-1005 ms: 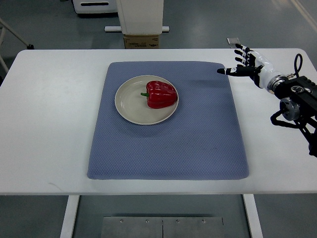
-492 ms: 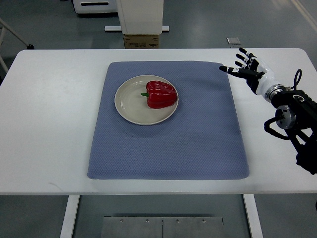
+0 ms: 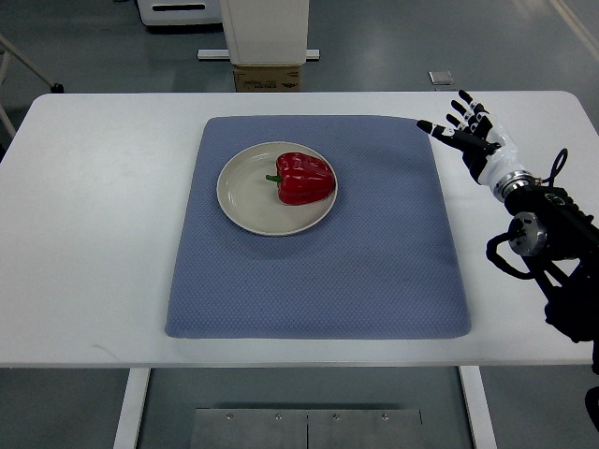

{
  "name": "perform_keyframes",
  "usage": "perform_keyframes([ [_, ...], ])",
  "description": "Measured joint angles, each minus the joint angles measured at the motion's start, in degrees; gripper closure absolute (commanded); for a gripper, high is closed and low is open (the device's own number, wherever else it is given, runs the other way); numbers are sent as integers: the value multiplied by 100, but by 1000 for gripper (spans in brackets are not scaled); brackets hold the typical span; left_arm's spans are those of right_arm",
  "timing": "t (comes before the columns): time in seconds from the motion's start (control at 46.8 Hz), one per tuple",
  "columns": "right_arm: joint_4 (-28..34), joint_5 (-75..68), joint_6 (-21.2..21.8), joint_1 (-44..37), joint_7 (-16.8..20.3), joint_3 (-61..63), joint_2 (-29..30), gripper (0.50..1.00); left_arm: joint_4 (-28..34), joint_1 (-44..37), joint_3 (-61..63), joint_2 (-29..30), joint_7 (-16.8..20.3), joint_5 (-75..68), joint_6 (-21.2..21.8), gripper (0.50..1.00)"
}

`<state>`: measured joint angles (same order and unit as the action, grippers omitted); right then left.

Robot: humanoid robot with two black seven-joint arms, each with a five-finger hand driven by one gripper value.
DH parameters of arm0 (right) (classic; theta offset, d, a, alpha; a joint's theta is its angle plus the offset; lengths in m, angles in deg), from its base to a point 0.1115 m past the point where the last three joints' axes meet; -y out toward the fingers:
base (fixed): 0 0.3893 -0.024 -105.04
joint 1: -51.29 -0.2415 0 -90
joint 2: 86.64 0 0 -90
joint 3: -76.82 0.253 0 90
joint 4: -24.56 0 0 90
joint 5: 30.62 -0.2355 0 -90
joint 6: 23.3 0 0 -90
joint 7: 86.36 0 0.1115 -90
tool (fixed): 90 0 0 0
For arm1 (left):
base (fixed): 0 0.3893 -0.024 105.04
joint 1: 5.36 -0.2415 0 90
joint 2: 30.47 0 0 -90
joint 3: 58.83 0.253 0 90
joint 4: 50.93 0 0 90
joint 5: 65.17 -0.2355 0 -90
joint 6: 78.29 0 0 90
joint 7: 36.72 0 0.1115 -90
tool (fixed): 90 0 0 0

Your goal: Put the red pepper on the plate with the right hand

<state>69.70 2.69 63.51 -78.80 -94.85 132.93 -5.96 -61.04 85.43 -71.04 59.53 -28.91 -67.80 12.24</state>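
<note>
A red pepper (image 3: 305, 179) with a green stem lies on the right half of a cream plate (image 3: 245, 191). The plate sits on the upper left part of a blue-grey mat (image 3: 318, 271). My right hand (image 3: 465, 133) is open with its fingers spread, empty, over the white table beside the mat's top right corner, well to the right of the plate. Its arm (image 3: 543, 238) comes in from the right edge. The left arm does not show.
The white table (image 3: 94, 234) carries the mat. A cardboard box (image 3: 268, 77) and a white post stand beyond the far edge. A small grey thing (image 3: 440, 78) lies on the floor past the table's far right.
My right hand has turned a little but is still beside the mat's corner. The arm has swung lower in the picture. Pepper and plate have not moved.
</note>
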Motion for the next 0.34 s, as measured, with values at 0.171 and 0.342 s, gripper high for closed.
perform_keyframes([
  [0.171, -4, 0, -40, 1, -131, -32, 0, 500, 0, 0, 0, 0, 0, 0, 0, 500],
  [0.342, -5, -1, -45, 1, -187, -47, 1, 500, 0, 0, 0, 0, 0, 0, 0, 500],
])
